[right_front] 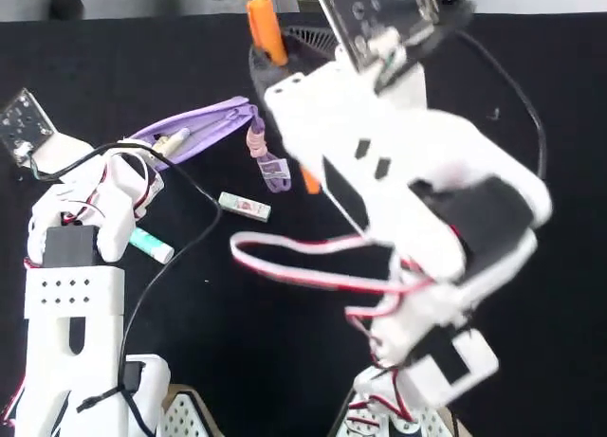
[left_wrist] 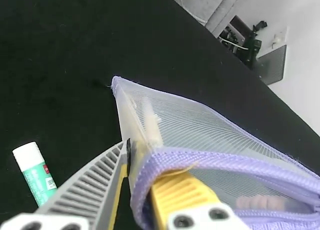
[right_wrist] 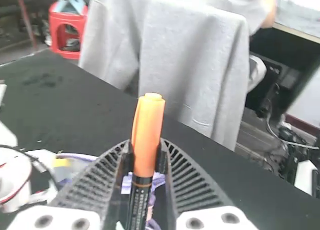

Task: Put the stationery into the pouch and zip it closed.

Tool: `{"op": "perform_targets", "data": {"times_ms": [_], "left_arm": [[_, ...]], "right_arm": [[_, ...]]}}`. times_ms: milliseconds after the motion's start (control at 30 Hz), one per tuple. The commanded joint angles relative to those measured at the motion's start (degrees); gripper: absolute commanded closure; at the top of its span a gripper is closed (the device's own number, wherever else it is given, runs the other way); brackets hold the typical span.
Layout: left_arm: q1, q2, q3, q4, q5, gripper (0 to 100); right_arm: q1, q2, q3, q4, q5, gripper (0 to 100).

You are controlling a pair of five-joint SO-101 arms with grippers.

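Pouch (left_wrist: 210, 135) in left tool (left_wrist: 136, 157), pale stick (left_wrist: 150, 124) inside

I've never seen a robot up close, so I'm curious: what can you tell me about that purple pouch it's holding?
The pouch is a flat case with see-through ribbed sides and purple fabric edging. A pink pull dangles from one end. The left end effector pinches its purple edge, holding it tilted; whether it touches the black table or is held clear of it, I cannot tell. Pale things show through its side.
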Motion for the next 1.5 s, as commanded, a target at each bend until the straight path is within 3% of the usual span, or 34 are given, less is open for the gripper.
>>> {"op": "perform_targets", "data": {"times_ms": [0,533,867,1200,1467], "left_arm": [[0.4,-1.32,-0.48,-0.97,-0.35,97],[0.04,-1.32,-0.48,0.26,-0.44,97],[-0.04,-1.32,-0.31,0.18,-0.44,97],[-0.13,-1.32,-0.31,0.26,-0.44,97],[-0.13,-1.32,-0.31,0.26,-0.44,97]], "right_arm": [[-3.69,-7.08,4.18,1.93,-0.53,98.7],[-5.63,-9.54,8.66,1.93,-2.55,98.7],[-5.63,-20.62,16.04,0.35,-2.02,98.7],[-8.88,-27.74,30.46,-7.65,-0.09,98.7],[-8.7,-35.74,55.52,-27.6,3.25,98.7]]}}
